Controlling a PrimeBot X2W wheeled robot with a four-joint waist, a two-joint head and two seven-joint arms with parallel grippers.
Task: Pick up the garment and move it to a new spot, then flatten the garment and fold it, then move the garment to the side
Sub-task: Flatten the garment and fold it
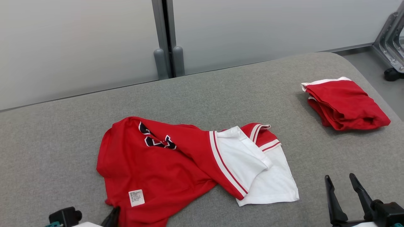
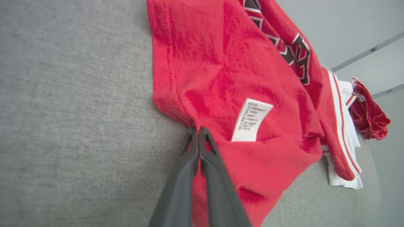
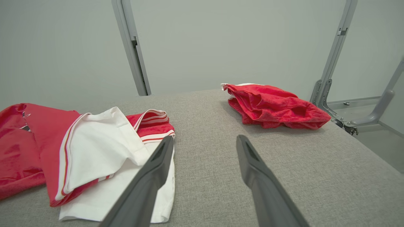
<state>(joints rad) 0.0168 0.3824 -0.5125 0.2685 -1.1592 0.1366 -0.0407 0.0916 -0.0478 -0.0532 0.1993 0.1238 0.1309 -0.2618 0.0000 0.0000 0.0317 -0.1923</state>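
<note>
The garment (image 1: 164, 164) is a red jersey with white panels, dark lettering and a white label, lying crumpled in the middle of the grey padded table (image 1: 221, 94). My left gripper (image 2: 198, 130) is shut, its two dark fingers pinched together on the garment's (image 2: 252, 78) near red hem just left of the label. In the head view that left gripper (image 1: 113, 212) pokes in at the bottom edge against the cloth. Over bare table right of the white part, my right gripper (image 1: 342, 179) stands open, and between its fingers (image 3: 203, 142) there is nothing.
A second red garment (image 1: 344, 105) with white trim lies folded at the table's far right (image 3: 274, 105). Frosted wall panels with a grey post (image 1: 165, 37) run behind the table. A metal frame (image 1: 391, 41) stands off the right corner.
</note>
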